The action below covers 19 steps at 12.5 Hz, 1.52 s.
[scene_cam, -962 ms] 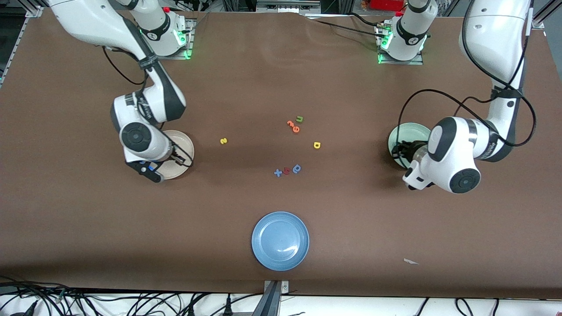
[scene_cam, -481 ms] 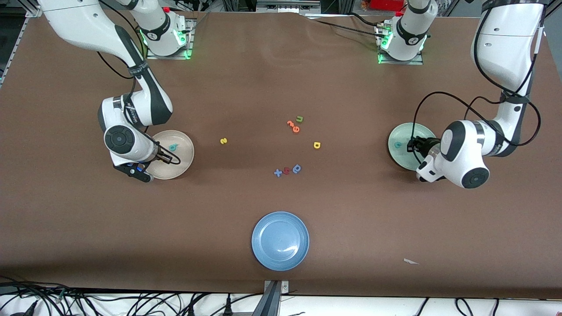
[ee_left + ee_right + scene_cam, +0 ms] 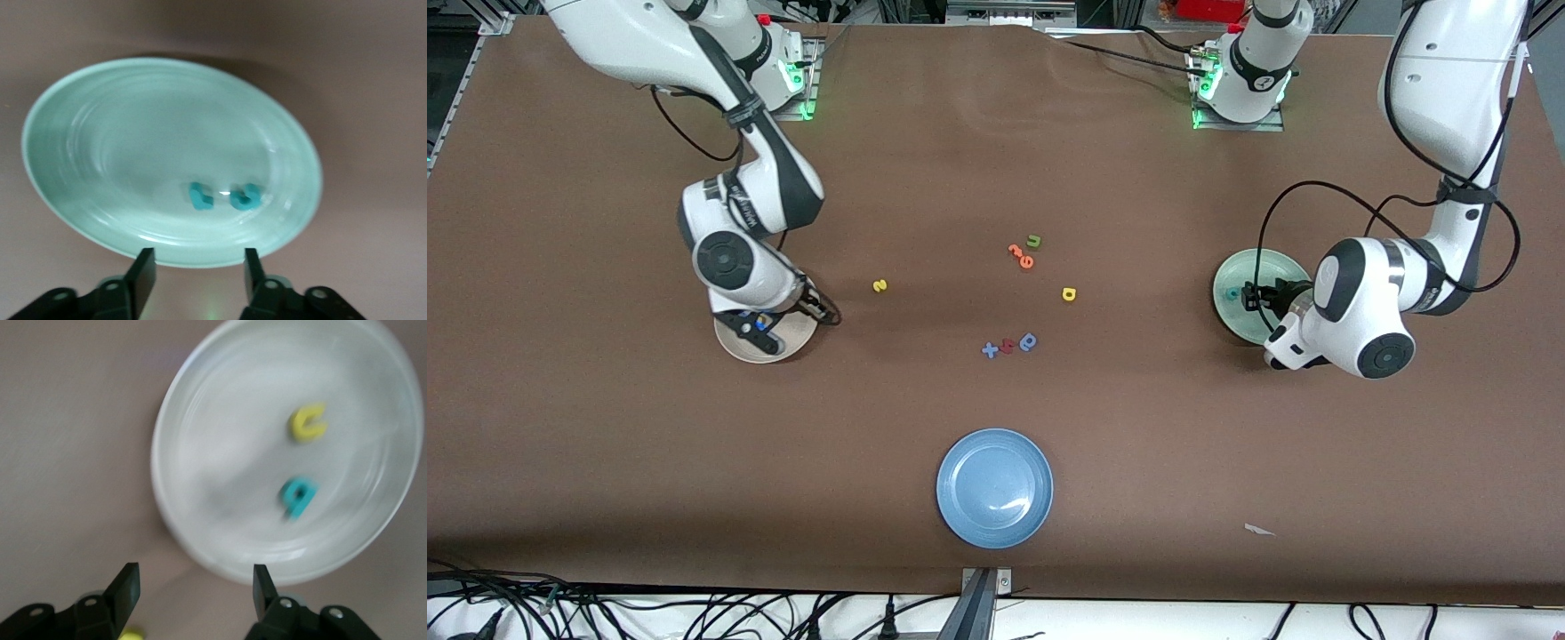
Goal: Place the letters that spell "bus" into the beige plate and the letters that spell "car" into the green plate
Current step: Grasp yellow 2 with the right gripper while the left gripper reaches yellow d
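**Two letters down in each plate, both grippers empty**

Two teal letters, the c [image 3: 245, 197] and the r [image 3: 199, 197], lie side by side in the green plate [image 3: 80, 133] at the left arm's end of the table. The left gripper [image 3: 197, 267] hangs over that plate's rim, fingers apart, nothing between them.

Over at the right arm's end, the beige plate [image 3: 220, 540] holds the yellow u [image 3: 307, 423] and the teal b [image 3: 297, 496], close together but not touching. The right gripper [image 3: 193, 587] is over the plate's edge, fingers spread wide and empty.

Between the two plates, the yellow s [image 3: 879, 285] sits on the bare table, near the beige plate. The yellow a [image 3: 1069, 294] lies toward the green plate from there. Lettering on the arms is too small to read.
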Tool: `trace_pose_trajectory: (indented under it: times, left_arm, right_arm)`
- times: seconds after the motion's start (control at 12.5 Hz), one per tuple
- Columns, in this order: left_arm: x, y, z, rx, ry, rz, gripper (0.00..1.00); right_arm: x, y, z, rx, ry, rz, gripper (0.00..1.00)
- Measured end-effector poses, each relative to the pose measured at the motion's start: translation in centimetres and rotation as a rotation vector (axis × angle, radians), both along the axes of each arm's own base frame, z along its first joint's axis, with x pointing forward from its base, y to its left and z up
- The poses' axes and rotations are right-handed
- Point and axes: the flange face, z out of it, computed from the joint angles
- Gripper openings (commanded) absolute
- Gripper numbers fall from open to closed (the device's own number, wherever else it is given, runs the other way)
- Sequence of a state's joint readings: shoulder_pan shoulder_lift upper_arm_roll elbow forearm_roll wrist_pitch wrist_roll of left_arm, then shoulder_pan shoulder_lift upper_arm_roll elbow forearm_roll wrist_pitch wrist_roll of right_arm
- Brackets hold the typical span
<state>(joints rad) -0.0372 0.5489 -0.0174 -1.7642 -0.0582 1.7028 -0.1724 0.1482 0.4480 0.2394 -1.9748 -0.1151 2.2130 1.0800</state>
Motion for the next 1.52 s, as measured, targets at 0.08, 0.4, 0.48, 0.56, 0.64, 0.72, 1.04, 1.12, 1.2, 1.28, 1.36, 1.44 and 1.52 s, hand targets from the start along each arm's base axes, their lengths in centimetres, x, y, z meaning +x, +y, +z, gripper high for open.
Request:
trace_pose_trajectory:
  times: [0.08,0.4,0.48,0.56,0.64,0.72,1.04,1.12,1.2,1.28,1.36,1.44,1.52]
  left_arm:
    - [0.5,-1.9,2.3,0.003,-0.027,0.004,1.0]
    - [1.0,-13.5,7.5,0.06,-0.127,0.138,1.0]
    - [1.1,-15.9,7.6,0.062,-0.17,0.205,1.0]
    - [1.2,-18.3,7.2,0.068,-0.21,0.267,1.0]
    - [1.2,-20.7,6.3,0.082,-0.249,0.328,1.0]
    - [1.0,-23.2,4.9,0.088,-0.289,0.386,1.0]
    - [-1.0,-30.5,-0.8,0.107,-0.341,0.53,1.0]
    - [-1.6,-31.5,-1.6,0.114,-0.34,0.546,1.0]
    - [-2.3,-32.3,-2.2,0.126,-0.333,0.546,1.0]
    - [-2.9,-32.5,-2.9,0.14,-0.325,0.535,1.0]
    - [-3.7,-32.3,-3.8,0.16,-0.318,0.518,0.99]
    - [-4.3,-31.9,-4.6,0.179,-0.314,0.503,0.99]
    - [-4.8,-31.7,-5.1,0.191,-0.309,0.496,0.99]
  right_arm:
    - [-0.8,1.7,-0.1,0.001,-0.001,-0.042,0.65]
    - [-3.3,6.0,-2.3,0.054,-0.059,-0.173,0.65]
    - [-3.9,6.4,-3.1,0.066,-0.069,-0.189,0.65]
    - [-4.5,6.5,-3.8,0.078,-0.078,-0.199,0.65]
    - [-5.2,6.5,-4.4,0.087,-0.084,-0.204,0.64]
    - [-5.7,6.4,-4.9,0.093,-0.089,-0.207,0.62]
    - [-6.5,6.2,-5.6,0.102,-0.096,-0.21,0.56]
    - [-6.6,6.2,-5.7,0.101,-0.094,-0.21,0.54]
    - [-6.7,6.2,-5.8,0.1,-0.092,-0.209,0.52]
    - [-6.9,6.2,-5.9,0.099,-0.09,-0.208,0.45]
    - [-6.9,6.2,-5.8,0.1,-0.091,-0.208,0.34]
    - [-6.8,6.3,-5.8,0.104,-0.095,-0.208,0.23]
    - [-6.8,6.3,-5.8,0.104,-0.096,-0.208,0.14]
